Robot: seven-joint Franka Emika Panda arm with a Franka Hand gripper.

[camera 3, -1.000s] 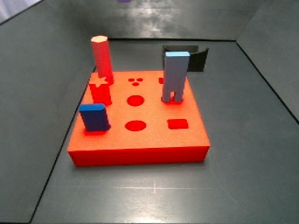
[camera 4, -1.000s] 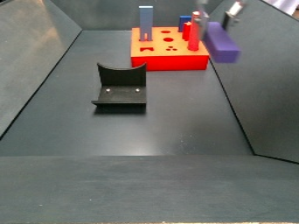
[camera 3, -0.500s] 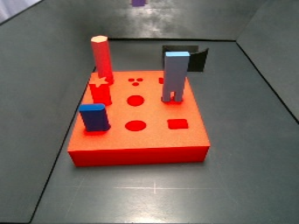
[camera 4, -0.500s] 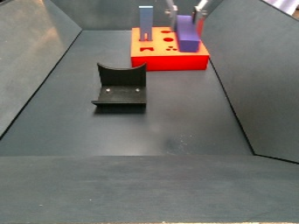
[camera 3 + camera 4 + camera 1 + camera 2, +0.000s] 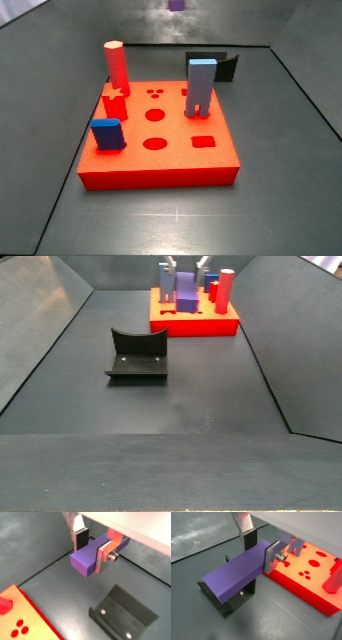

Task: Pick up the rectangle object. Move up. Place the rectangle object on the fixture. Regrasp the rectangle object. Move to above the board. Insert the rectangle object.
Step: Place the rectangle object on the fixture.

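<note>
The board (image 5: 158, 140) sat on the dark floor, with bare floor open on three of its sides in a side view and a sloped enclosure wall rising close beside the fourth. On it stood a red cylinder (image 5: 116, 65) at a far corner, a tall grey-blue block (image 5: 199, 87) near the opposite edge and a short blue block (image 5: 107, 134) at a near corner; several round and square holes between them lay uncovered. The fixture (image 5: 138, 356) stood apart from the board, with wide empty floor around it and between it and the near edge in a side view. The gripper (image 5: 91, 548) was raised high over the scene; in a side view only a bit of purple showed at the top edge. Both wrist views showed its fingers (image 5: 272, 556) closed flat against the sides of the rectangle object (image 5: 236, 574), which lay crosswise between the pads and stuck out well past them, held in the air clear of every surface. In a side view the rectangle object (image 5: 186, 291) hung in front of the board and its upright pieces, touching none that could be made out.
</note>
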